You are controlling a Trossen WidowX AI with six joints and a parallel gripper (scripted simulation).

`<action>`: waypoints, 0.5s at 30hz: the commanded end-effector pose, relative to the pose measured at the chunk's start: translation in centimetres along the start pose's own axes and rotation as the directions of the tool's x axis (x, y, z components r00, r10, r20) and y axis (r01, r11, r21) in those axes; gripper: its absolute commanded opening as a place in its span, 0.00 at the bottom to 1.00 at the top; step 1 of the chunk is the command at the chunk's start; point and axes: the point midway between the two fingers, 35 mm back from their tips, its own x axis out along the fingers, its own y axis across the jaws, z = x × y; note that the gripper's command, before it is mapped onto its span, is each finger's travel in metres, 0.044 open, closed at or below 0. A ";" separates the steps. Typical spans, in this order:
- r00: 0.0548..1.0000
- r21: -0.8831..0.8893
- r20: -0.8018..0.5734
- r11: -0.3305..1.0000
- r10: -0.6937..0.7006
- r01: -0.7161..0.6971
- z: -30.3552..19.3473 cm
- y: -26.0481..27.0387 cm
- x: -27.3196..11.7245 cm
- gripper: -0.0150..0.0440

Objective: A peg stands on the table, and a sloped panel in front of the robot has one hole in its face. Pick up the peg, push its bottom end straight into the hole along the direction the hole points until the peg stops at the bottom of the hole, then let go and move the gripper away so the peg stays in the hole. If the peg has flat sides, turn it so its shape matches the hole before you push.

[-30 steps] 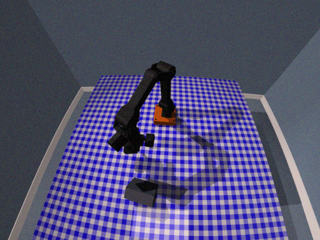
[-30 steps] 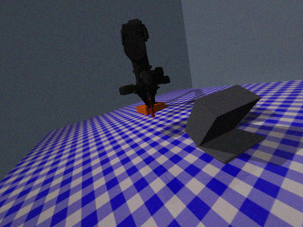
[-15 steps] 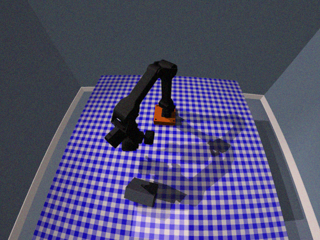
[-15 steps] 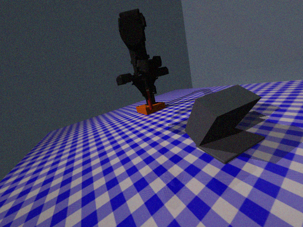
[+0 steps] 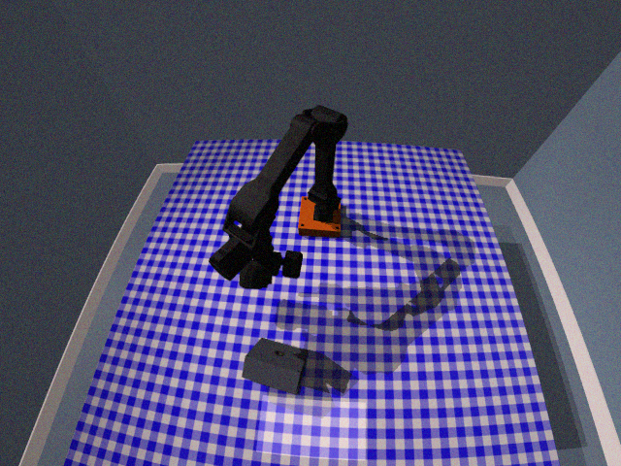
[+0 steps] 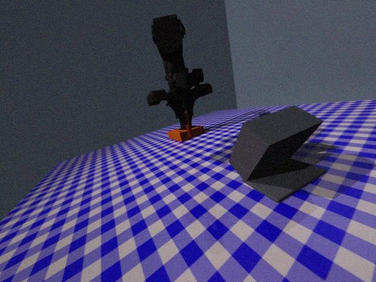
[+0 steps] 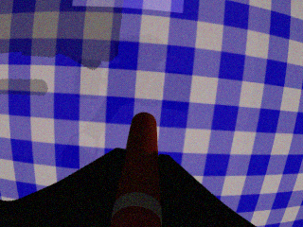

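The red peg (image 6: pixel 188 128) (image 7: pixel 143 137) is round, with a grey band that shows in the wrist view. My gripper (image 6: pixel 185 116) (image 7: pixel 141 155) is shut on it and holds it close to upright, its lower end pointing down and off the table. In the top view the fingers and the peg are hidden under the arm. The dark grey sloped panel block (image 5: pixel 273 375) (image 6: pixel 258 134) stands on the table, farther from the robot's base than the gripper. Its small hole (image 5: pixel 278 352) shows in the upper face in the top view; the exterior view shows no hole. The peg is apart from the block.
The orange robot base (image 5: pixel 319 225) (image 6: pixel 175 135) stands behind the gripper. A flat grey foot plate (image 6: pixel 282 188) lies under the block. The checked tablecloth (image 5: pixel 165 350) (image 6: pixel 136 212) (image 7: pixel 204 85) carries shadows of the arm. A pale rail (image 5: pixel 95 301) runs outside the table.
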 end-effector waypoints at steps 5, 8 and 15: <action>0.999 0.010 0.048 1.000 -0.014 0.013 0.5 0.3 0.1 0.25; 0.998 0.014 0.066 1.000 -0.020 0.019 0.7 0.4 0.2 0.25; 0.994 0.022 0.107 0.999 -0.034 0.032 1.1 0.7 0.4 0.25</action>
